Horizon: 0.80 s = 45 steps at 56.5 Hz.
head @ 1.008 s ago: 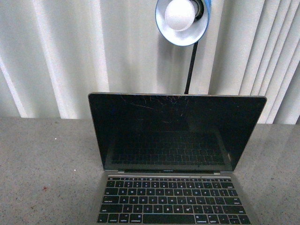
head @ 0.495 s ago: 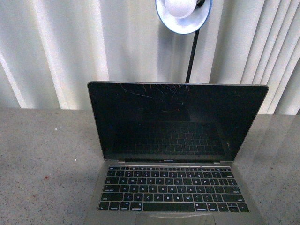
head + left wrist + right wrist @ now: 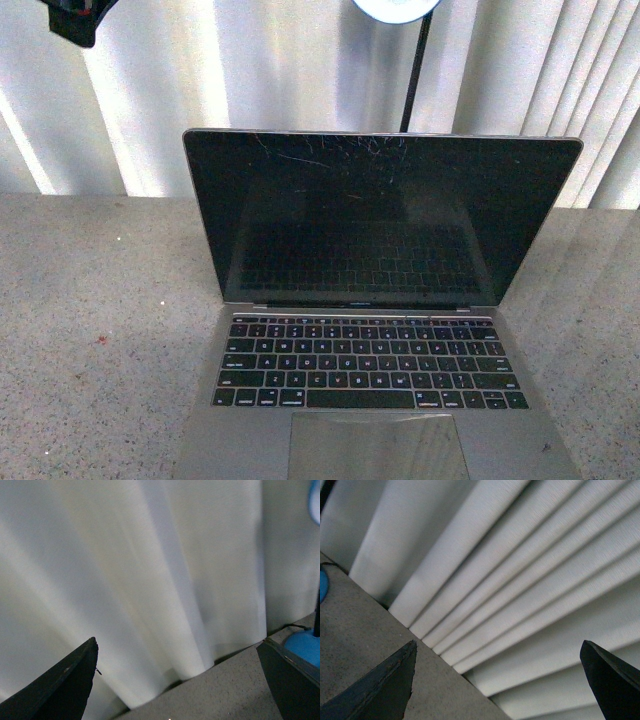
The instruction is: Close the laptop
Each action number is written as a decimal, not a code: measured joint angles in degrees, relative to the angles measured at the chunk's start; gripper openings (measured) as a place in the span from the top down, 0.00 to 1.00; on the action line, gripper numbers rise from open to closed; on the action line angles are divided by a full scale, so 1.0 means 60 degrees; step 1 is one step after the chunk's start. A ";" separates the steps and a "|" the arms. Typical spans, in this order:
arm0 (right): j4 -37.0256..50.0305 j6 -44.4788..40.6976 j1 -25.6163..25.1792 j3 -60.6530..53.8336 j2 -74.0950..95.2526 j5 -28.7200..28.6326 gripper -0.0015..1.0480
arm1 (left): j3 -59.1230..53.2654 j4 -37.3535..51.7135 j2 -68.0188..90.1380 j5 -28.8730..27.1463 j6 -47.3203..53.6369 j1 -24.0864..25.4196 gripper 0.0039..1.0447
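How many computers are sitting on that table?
1. A single open laptop sits in the middle of the grey table, in front of a lamp. The picture cuts off the table's near edge, so something there could be hidden.

Silver-grey laptop [image 3: 372, 308] with black keys [image 3: 365, 372] and a black screen [image 3: 370, 215] webbed with pale cracks, speckled grey bench [image 3: 90, 330], white pleated curtain [image 3: 250, 80], blue lamp base [image 3: 305, 647].
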 joint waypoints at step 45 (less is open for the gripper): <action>-0.6776 -0.5552 0.1647 0.4302 0.2047 -0.1668 0.11 | 0.5399 -0.8051 0.2583 0.1588 0.8918 -0.1184 0.06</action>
